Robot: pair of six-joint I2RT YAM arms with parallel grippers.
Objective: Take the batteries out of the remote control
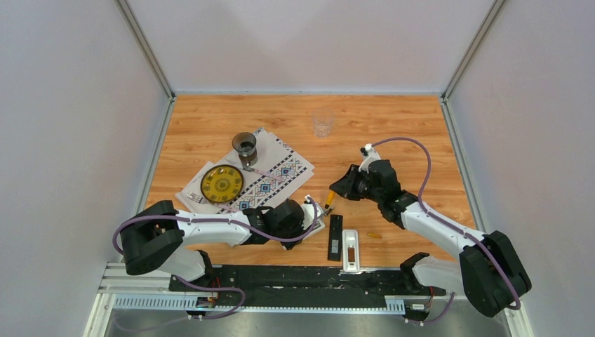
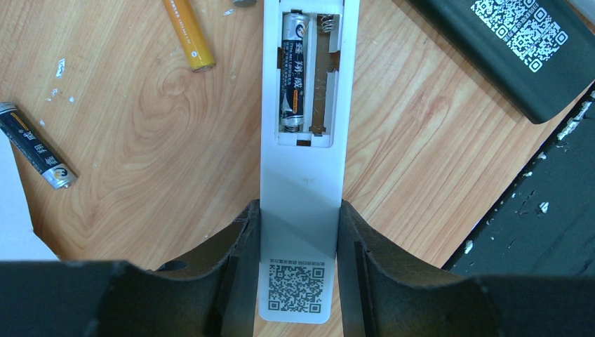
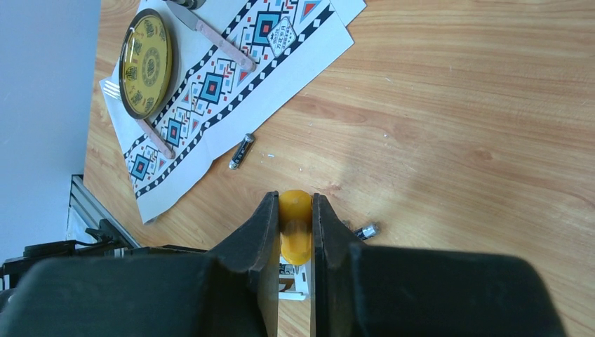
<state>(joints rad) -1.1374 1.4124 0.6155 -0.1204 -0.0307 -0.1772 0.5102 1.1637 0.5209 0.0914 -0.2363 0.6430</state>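
Wooden bench (image 1: 393, 140) seen from above, with two robot arms reaching in from the lower edge. Left claw (image 2: 298, 210) clamped on the lower end of a long white plastic remote control (image 2: 302, 175), back side up, battery compartment open. In that compartment, upper centre of the left wrist view, one slim black battery with gold lettering (image 2: 294, 74) seated in the left slot; a spring showing in the right slot. A dark loose battery (image 2: 35, 146) lying on the wood at the left edge of that view, well apart from the remote. Black rectangular device with a white QR label (image 2: 509, 53) in the upper right corner.

Right claw (image 3: 295, 199) closed tight on an orange-yellow battery, bottom centre of the right wrist view. Just right of its fingers, a small silver-tipped battery (image 3: 367, 230) on the wood. Patterned paper placemat (image 3: 210, 119) at upper left, carrying a round yellow plate (image 3: 145, 63).

In the overhead view, a tiny orange-gold battery (image 1: 374, 235) lower right of centre, near a second white remote (image 1: 351, 250).
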